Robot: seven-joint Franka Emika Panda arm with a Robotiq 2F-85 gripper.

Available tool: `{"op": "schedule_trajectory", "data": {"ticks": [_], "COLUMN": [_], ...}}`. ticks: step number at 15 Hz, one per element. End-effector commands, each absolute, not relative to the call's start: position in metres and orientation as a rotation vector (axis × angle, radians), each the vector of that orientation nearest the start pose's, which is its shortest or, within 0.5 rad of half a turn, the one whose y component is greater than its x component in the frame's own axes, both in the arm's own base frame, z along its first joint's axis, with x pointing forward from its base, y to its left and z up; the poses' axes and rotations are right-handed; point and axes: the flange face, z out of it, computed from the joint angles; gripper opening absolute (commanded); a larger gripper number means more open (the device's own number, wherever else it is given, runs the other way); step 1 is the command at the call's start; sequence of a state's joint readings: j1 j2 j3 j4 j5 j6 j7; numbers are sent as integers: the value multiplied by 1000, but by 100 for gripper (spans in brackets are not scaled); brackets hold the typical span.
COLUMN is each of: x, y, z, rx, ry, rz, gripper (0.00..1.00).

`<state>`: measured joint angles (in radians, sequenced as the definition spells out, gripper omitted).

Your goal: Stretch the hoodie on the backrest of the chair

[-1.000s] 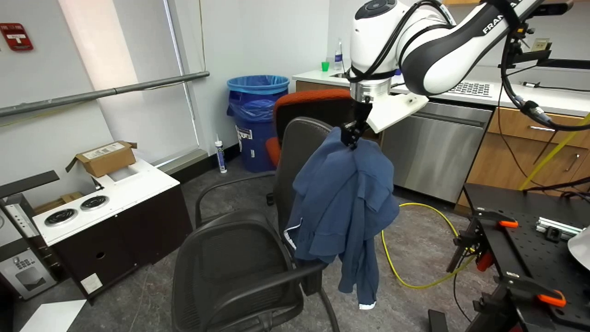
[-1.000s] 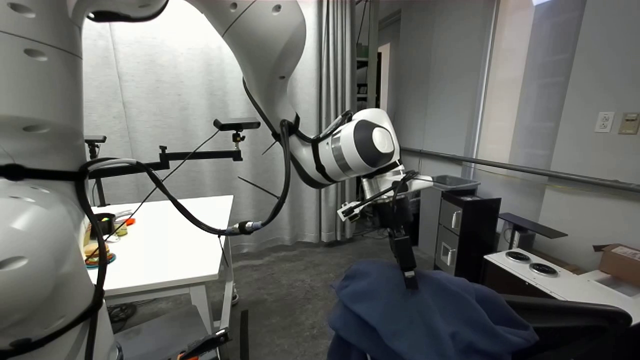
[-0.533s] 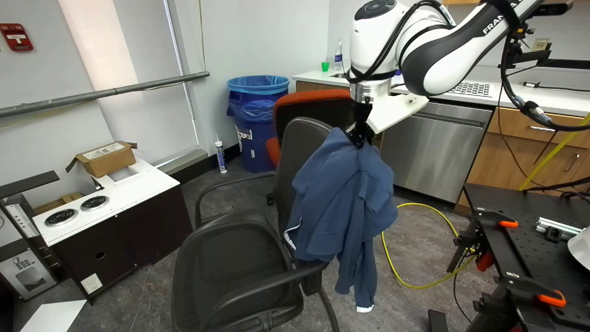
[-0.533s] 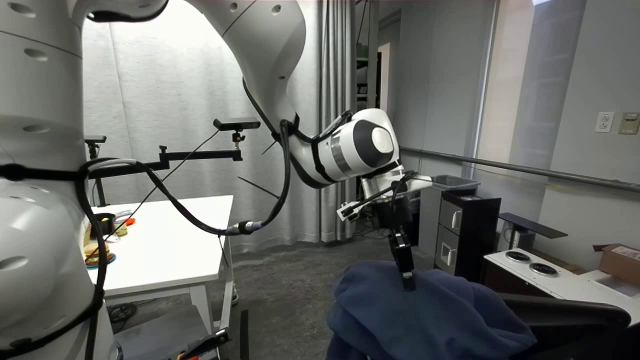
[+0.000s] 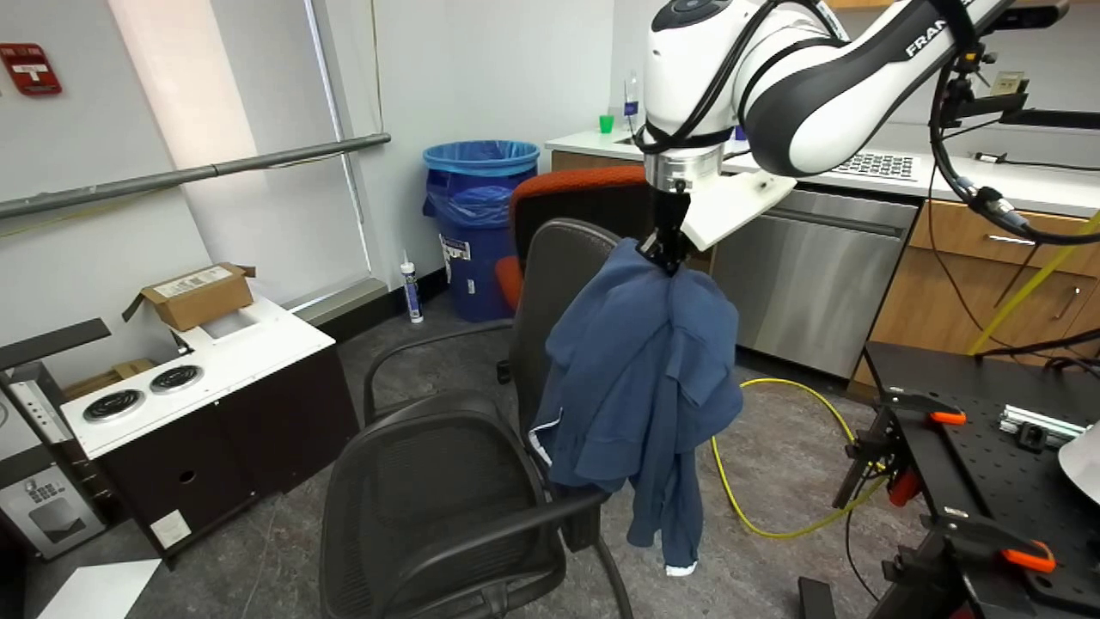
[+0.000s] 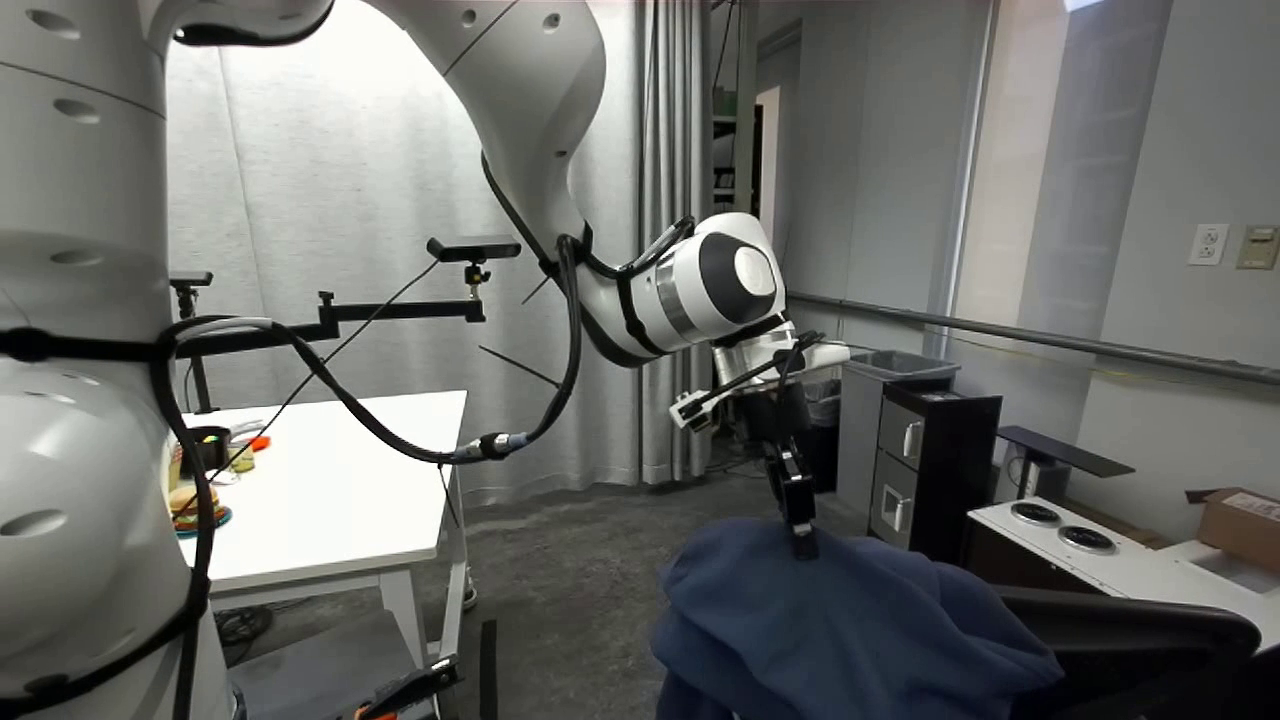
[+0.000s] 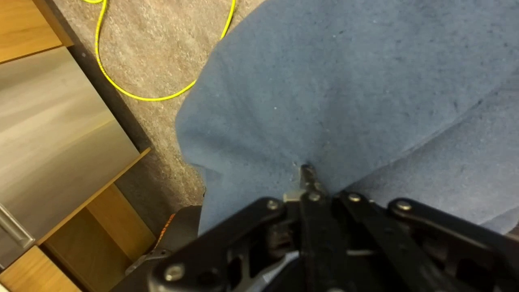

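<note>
The hoodie (image 5: 627, 378) is carried by the backrest (image 5: 559, 266) of the chair (image 5: 438, 507). In an exterior view it is seen past the left edge of the black tabletop (image 5: 1014, 490), and in an exterior view it is seen past the right edge of the white tabletop (image 6: 340, 480), well apart from it. The claw (image 6: 803, 545) is pointed down at the top of the hoodie. Its two sides are held close together, and a fold of cloth seems to be pinched between them, since creases can be seen to meet there in the wrist view.

Most of the hoodie is hung below the claw. Its long way is set from top to bottom, and it is bunched up, not yet spread wide. A long end, likely a sleeve (image 5: 679, 516), is hung lowest.

The uncovered part of the backrest is found off to the side of the claw, turned away from both tabletop edges. So the fold may best be pulled that way, along the top of the backrest. If it is pulled toward those edges instead, the hoodie could be dragged off; if it is lifted too high, more cloth could be bunched up.
</note>
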<state>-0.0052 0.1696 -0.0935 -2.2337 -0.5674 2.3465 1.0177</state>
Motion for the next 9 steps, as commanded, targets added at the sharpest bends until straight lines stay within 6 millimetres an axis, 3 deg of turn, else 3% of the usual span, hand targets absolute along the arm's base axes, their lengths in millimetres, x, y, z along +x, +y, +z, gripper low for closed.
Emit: {"op": "schedule_trajectory", "data": {"ticks": [1, 4, 6, 9], "x": [562, 584, 596, 609], "y": [-25, 4, 13, 4], "z": [313, 329, 333, 329], "rx": [-3361, -3441, -3487, -3615], "ry": [1092, 940, 829, 656], "rz": [-214, -260, -254, -224], "gripper": [1, 1, 1, 1]}}
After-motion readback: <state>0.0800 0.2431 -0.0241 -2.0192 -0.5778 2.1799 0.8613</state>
